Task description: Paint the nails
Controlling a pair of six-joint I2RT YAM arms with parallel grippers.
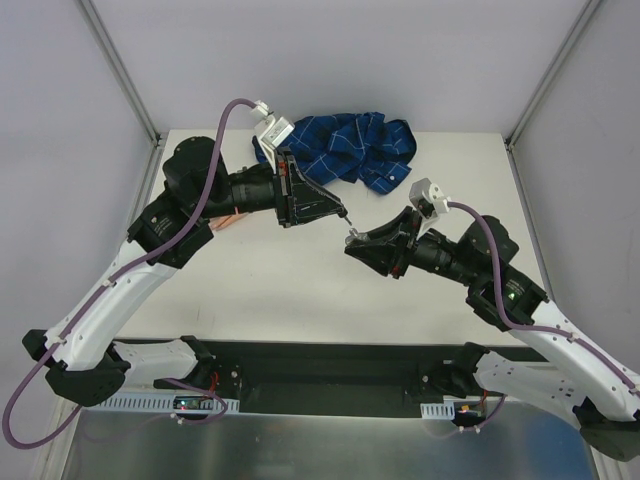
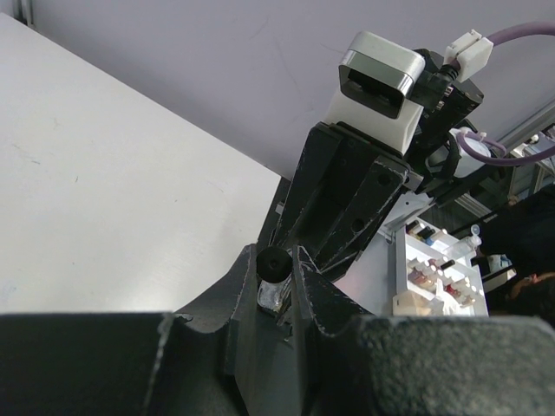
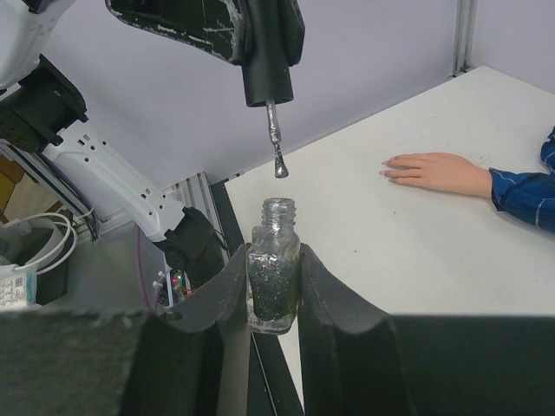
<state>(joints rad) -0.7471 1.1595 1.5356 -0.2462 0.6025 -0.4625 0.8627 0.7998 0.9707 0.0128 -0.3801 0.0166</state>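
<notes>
The dummy hand point(image 3: 434, 171) lies flat on the counter point(image 3: 416, 251) at the far left, its nails point(image 3: 392, 173) pointing away from the blue checked sleeve point(image 3: 525, 195). The left end effector point(image 1: 342, 213) is clenched on the brush cap point(image 3: 265, 65), with the glittery brush point(image 3: 277, 156) just above the open bottle point(image 3: 274, 251). The right end effector point(image 3: 273, 277) grasps that bottle. The nails look tiny, hard and slick, and the hand is probably light enough to slide. They likely need feather strokes of the brush tip, with no gripping.

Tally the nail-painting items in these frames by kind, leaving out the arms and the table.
dummy hand with blue checked sleeve: 1
open glitter polish bottle: 1
brush cap: 1
Total: 3
</notes>
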